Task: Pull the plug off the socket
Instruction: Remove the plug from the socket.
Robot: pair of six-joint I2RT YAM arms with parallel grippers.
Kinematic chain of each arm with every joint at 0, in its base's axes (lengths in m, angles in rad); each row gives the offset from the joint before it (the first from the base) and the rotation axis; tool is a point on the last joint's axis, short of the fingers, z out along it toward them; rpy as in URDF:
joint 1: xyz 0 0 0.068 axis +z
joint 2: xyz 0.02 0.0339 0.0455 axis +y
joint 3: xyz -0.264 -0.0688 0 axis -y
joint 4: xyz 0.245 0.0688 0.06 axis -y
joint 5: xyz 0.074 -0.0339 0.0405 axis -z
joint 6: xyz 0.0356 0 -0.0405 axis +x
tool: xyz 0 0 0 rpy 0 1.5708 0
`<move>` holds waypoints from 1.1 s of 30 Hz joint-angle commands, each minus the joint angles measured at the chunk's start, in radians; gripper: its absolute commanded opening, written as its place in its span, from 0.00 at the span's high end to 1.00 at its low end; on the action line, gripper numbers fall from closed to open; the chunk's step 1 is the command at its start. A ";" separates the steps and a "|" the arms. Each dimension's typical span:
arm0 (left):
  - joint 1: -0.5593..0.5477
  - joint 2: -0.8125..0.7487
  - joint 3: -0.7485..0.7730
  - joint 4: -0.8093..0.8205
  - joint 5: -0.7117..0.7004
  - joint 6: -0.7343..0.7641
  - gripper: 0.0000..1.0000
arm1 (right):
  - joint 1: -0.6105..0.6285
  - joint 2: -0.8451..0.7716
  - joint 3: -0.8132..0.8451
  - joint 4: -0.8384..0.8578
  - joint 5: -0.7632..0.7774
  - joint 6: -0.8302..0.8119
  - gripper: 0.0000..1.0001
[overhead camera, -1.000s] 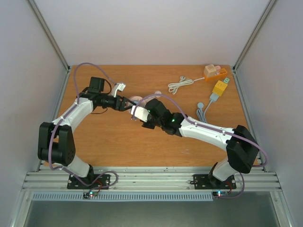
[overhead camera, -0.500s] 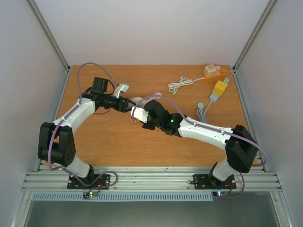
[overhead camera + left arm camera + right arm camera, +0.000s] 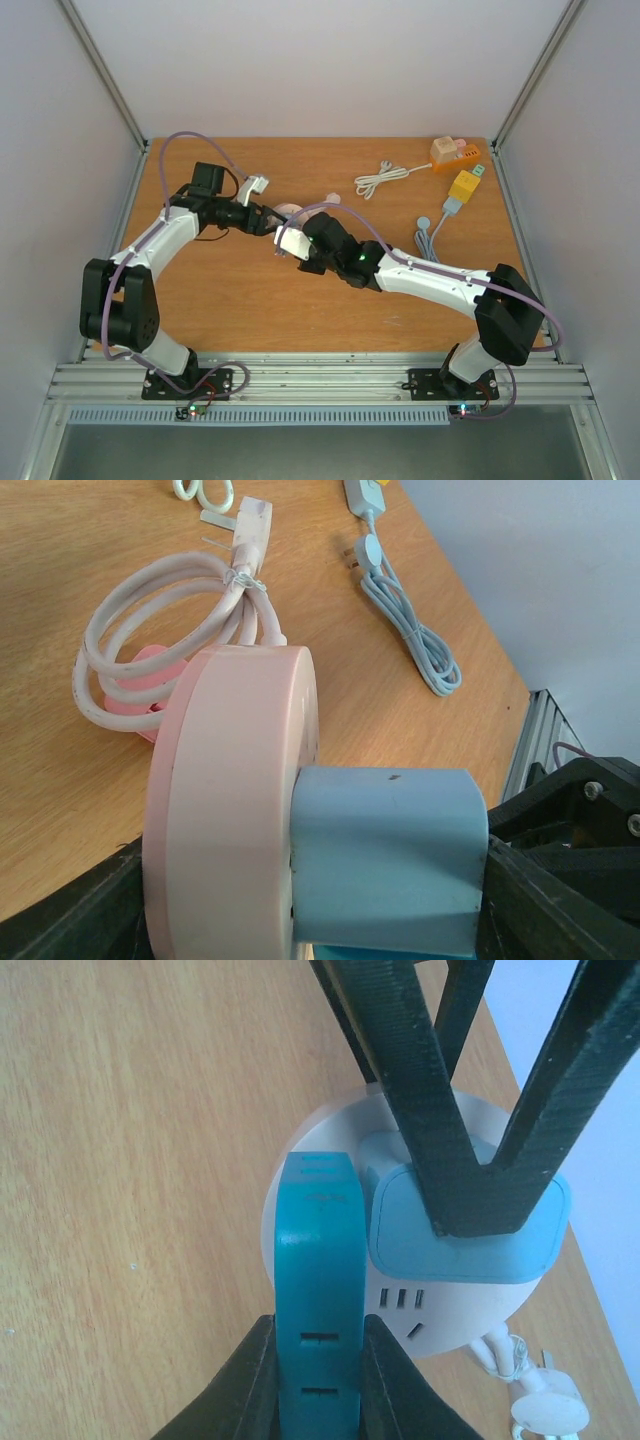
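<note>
The round pink-white socket (image 3: 230, 800) stands on edge above the table; it also shows in the top view (image 3: 289, 211) and the right wrist view (image 3: 470, 1310). A light-blue plug (image 3: 385, 855) sits in its face, beside a teal plug (image 3: 318, 1290). My left gripper (image 3: 310, 910) is shut across the socket's back and the light-blue plug's end; its black fingers (image 3: 420, 1080) cross the right wrist view. My right gripper (image 3: 318, 1380) is shut on the teal plug's sides. The two grippers meet at mid-table, left (image 3: 270, 219) and right (image 3: 297, 243).
The socket's coiled white cord (image 3: 160, 610) and its white plug (image 3: 250, 530) lie behind it. A grey cable (image 3: 428, 235), a yellow adapter (image 3: 463, 186), an orange adapter (image 3: 448, 152) and a white cable (image 3: 378, 180) lie at the back right.
Neither gripper has moved noticeably. The grips look unchanged.
</note>
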 commanded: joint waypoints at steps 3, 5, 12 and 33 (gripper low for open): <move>0.034 0.004 0.029 0.006 0.048 0.030 1.00 | -0.029 -0.059 0.012 0.018 -0.028 0.017 0.98; 0.033 0.005 0.030 -0.005 0.050 0.043 1.00 | -0.044 -0.065 0.025 -0.014 -0.059 0.040 0.98; 0.022 0.000 0.031 -0.012 -0.046 0.062 1.00 | -0.071 -0.073 0.043 -0.047 -0.068 0.040 0.99; 0.007 -0.008 0.031 0.010 -0.157 0.041 1.00 | -0.014 -0.048 0.019 0.056 0.066 -0.020 0.99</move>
